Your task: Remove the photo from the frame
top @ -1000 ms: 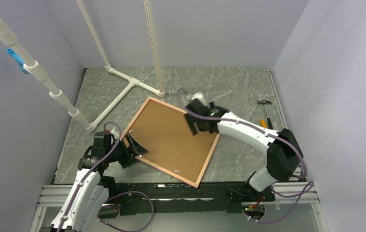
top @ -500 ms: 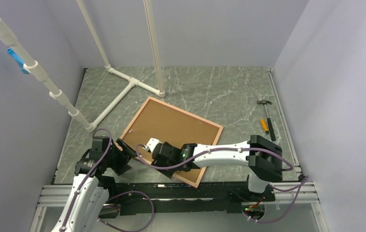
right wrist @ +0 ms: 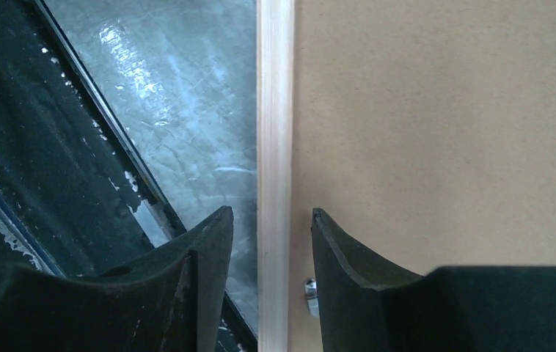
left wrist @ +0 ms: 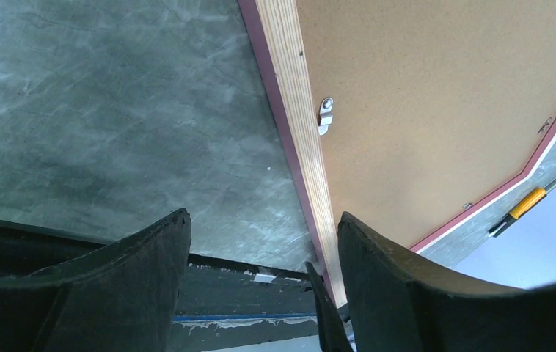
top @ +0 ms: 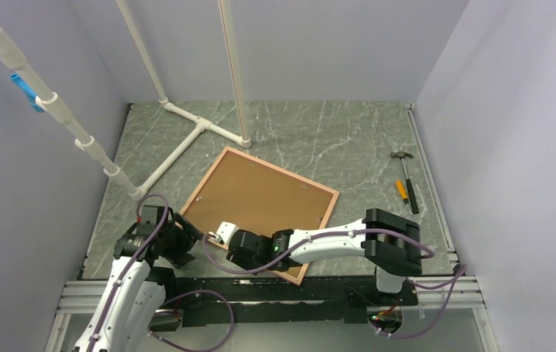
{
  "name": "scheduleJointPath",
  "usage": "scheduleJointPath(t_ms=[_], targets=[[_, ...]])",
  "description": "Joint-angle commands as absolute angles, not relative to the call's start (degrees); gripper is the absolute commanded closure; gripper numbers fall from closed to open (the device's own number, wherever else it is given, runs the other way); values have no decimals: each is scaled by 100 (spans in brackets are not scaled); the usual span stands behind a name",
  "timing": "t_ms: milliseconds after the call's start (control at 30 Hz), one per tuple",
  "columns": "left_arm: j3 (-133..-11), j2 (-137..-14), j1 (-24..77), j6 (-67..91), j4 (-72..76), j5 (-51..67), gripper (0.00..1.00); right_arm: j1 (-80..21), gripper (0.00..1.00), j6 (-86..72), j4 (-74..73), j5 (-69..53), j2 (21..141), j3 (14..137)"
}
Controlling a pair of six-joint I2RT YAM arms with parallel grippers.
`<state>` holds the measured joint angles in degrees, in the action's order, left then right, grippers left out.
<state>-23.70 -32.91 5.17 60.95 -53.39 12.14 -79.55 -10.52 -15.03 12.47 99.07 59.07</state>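
Note:
The frame (top: 284,168) lies face down on the table, its pale wood rail around the brown backing board (top: 260,209). The photo's printed side is hidden. My right gripper (top: 221,236) is open at the frame's near-left edge. In the right wrist view its fingers (right wrist: 271,246) straddle the rail (right wrist: 275,110) with small gaps on both sides. My left gripper (top: 190,235) is open and empty by the frame's left corner. In the left wrist view (left wrist: 260,249) the rail (left wrist: 293,95) runs beside the right finger.
A metal retaining clip (left wrist: 325,116) sits on the rail, another (right wrist: 309,293) by my right finger. A white pipe stand (top: 194,136) stands at the back left. A hammer with a dark grip (top: 405,180) lies at the right. The black base rail (top: 260,290) borders the near edge.
My right arm has swung from the frame's far right corner across to its near-left edge. My left gripper has drawn back slightly left off the frame. The frame has not moved.

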Motion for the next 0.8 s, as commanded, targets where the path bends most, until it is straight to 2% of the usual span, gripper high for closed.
scheduleJointPath(t_ms=[0,67,200,300,367,533,767], targets=[[-2382,-3390,490,6161,-5226,1271,25,-8019,56,-1098,-1214,1242,10131,5972],[-2319,-3413,490,6154,-5048,1492,27,-8051,58,-1077,-1213,1315,10254,5998],[-2188,-3445,484,6264,-4849,1792,32,-8138,72,-1072,-1282,1526,10391,6075],[-2055,-3376,484,6355,-4634,1951,26,-8235,82,-1095,-1467,1780,10426,6280],[-1951,-3281,483,6415,-4423,2086,22,-8233,100,-1113,-1608,1793,10456,6432],[-1834,-3093,477,6563,-4359,2218,18,-8241,100,-1150,-1683,1635,10253,6581],[-1881,-2478,475,6622,-4359,2299,19,-8138,100,-1188,-1406,956,9570,6467]])
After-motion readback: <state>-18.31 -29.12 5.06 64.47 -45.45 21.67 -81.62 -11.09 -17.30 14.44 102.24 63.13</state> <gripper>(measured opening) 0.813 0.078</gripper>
